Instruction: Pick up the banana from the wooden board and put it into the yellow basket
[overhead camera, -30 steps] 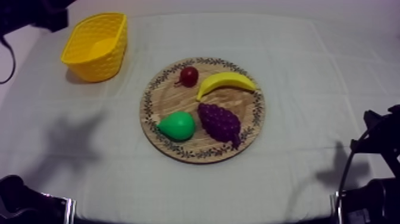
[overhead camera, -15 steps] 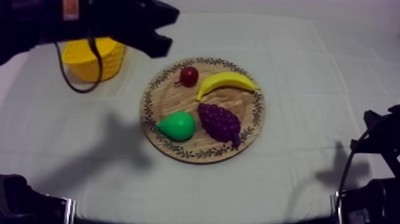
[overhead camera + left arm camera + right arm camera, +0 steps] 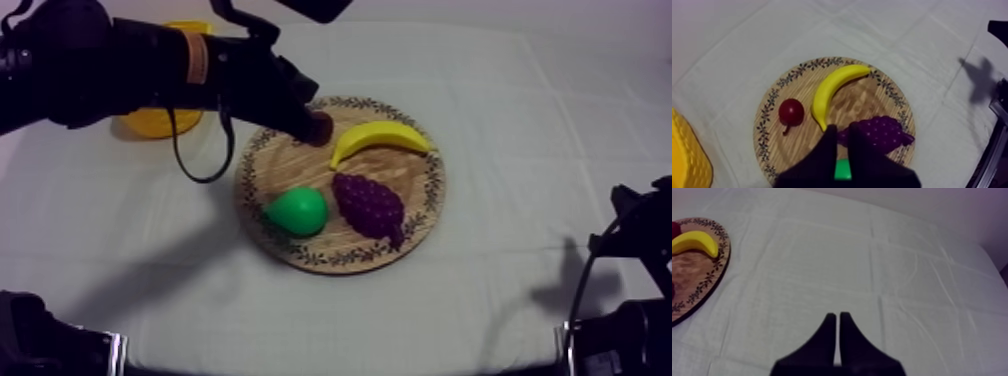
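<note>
Your left gripper (image 3: 316,128) hovers over the wooden board's (image 3: 300,255) 11 o'clock edge, fingers barely parted and empty, ready to line up on the banana (image 3: 378,138) at 1 o'clock. Your right gripper (image 3: 837,315) rests closed, clear of the work.

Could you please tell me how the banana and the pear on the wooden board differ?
The banana is yellow, long and curved; the pear is green and plump. The banana lies toward the wooden board's far rim, the pear toward its near rim. Both are toy fruit resting on that board.
</note>
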Robot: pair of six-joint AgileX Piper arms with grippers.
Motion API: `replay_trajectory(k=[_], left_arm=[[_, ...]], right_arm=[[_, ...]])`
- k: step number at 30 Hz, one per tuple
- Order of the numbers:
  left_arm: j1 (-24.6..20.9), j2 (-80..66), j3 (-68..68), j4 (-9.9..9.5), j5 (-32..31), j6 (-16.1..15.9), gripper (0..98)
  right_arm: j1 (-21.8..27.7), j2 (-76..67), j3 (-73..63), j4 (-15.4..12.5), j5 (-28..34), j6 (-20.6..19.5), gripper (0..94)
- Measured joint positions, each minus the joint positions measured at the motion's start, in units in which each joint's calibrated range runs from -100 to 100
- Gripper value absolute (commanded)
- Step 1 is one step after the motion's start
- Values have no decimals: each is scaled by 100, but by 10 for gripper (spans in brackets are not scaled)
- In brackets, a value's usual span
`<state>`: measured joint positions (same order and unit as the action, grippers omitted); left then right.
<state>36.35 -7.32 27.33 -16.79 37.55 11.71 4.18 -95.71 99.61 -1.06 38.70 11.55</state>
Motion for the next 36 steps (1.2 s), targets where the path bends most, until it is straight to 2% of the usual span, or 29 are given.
replay_trajectory(k=[2,4,16,22,27,36], left_arm=[[-9,34,0,0,-8,45,496],[-13,60,-30,6,-16,68,540],[-76,304,-297,38,176,63,515],[-41,804,-696,47,379,-191,520],[7,1498,-1310,42,757,-509,488],[-75,3046,-2610,134,1466,-1075,501]], right_arm=[[0,0,0,0,0,0,4],[0,0,0,0,0,0,4],[0,0,0,0,0,0,4],[0,0,0,0,0,0,4],[0,0,0,0,0,0,4],[0,0,0,0,0,0,4]])
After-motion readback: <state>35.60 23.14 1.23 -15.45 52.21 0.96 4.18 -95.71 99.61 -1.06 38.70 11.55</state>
